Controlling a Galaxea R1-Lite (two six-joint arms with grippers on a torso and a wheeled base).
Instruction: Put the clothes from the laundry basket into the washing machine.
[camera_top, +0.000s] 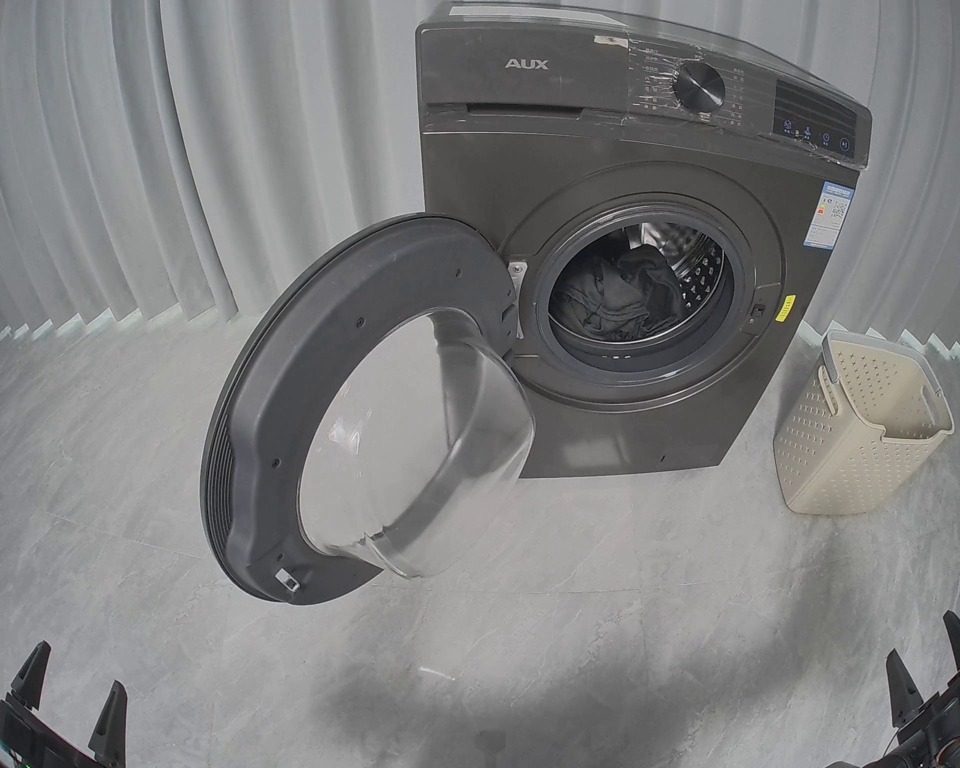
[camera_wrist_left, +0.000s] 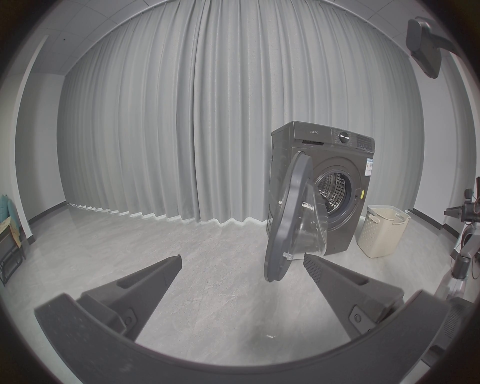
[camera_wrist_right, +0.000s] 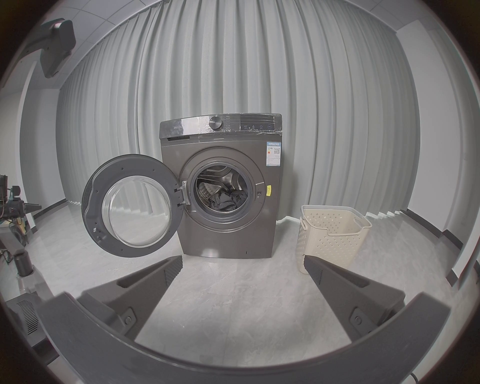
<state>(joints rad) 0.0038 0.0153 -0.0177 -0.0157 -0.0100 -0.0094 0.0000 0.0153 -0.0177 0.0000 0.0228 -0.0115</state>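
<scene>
— At the near left, first?
— Just the left gripper (camera_wrist_left: 241, 257), low at the near left edge of the head view, fingers spread wide apart, gripping nothing, pointed out over the grey floor (camera_top: 620, 620).
— And far behind it?
— A pale pleated curtain (camera_top: 150, 150), hanging across the whole far side down to the floor.
— Next to the right?
— The round door (camera_top: 270, 420) of the washing machine (camera_top: 600, 140), swung fully open to the left, hinged at the left rim of the opening, clear bowl-shaped window bulging toward the near side.
— Then the machine itself?
— Dark grey, front-loading, standing at the far centre against the curtain, with a dial and panel along the top right.
— Whereabouts of the clothes (camera_top: 615, 290)?
— Inside the drum (camera_top: 705, 265), a dark heap in the lower part of the round opening, well apart from both grippers.
— Further right?
— The laundry basket (camera_top: 850, 450), cream and perforated, upright on the floor just right of the machine, near it but not touching.
— And at the near right?
— The right gripper (camera_wrist_right: 243, 258), low at the near right edge, likewise spread open and holding nothing, facing machine and basket from well back.
</scene>
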